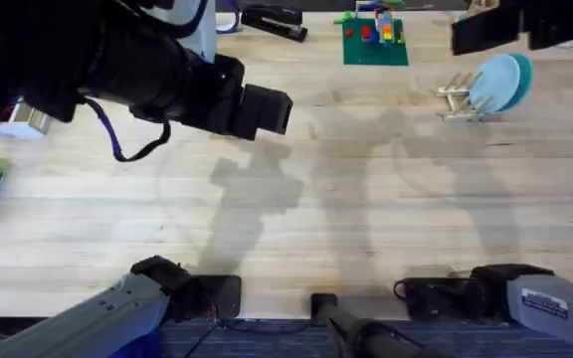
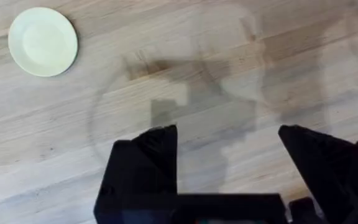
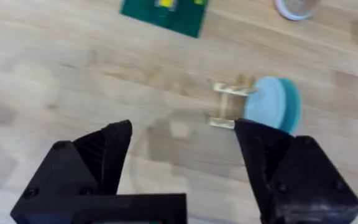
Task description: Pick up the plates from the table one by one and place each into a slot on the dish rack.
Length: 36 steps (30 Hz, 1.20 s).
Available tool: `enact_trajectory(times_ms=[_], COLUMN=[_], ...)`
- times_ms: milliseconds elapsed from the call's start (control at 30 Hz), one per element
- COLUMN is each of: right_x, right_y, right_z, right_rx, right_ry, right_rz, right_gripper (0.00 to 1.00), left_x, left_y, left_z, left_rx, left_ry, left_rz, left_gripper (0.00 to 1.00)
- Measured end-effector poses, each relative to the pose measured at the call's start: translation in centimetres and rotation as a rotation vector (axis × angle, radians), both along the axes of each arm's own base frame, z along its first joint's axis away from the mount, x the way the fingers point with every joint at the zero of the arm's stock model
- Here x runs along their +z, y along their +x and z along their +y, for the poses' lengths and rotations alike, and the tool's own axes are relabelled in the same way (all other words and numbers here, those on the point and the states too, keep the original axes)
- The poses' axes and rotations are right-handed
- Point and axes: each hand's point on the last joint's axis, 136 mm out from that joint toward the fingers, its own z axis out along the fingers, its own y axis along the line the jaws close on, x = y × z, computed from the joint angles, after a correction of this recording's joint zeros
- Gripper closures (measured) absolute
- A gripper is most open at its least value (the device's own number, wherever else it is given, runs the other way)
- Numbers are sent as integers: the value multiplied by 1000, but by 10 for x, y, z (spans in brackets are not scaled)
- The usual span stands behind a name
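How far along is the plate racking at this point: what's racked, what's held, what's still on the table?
Done: the blue plate stands upright in the rack; a second bluish edge shows behind it, possibly another plate. In hand: nothing. The left tool is open above bare table, and the right tool is open, empty, near the rack. Left: the cream plate lies flat on the table, untouched.

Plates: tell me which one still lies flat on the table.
The cream-yellow plate, lying flat on the bare table. The light blue plates already stand upright in the dish rack.
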Motion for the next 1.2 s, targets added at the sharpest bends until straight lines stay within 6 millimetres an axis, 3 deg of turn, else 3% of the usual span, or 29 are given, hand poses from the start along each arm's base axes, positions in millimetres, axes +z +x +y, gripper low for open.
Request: enact_trajectory(times_ms=[400, 700, 800, 900, 967, 1200], right_x=[-1, -1, -1, -1, -1, -1], right_y=[-16, -19, -19, -19, -19, -19], right_z=[77, 87, 87, 87, 87, 87], right_rx=[121, 140, 139, 138, 138, 138], right_ry=[92, 104, 105, 106, 105, 106], right_rz=[28, 32, 33, 33, 33, 33], right_gripper=[7, 6, 7, 7, 8, 8], left_x=[0, -3, -4, -4, -4, -5], left_y=[0, -5, -7, -6, -6, -7], left_z=[0, 3, 3, 3, 3, 5], left_rx=[0, 0, 0, 0, -3, 28], left_ry=[-1, 12, 16, 16, 17, 13], left_rz=[-2, 24, 31, 30, 29, 37], left_gripper=[7, 8, 159, 585, 953, 959])
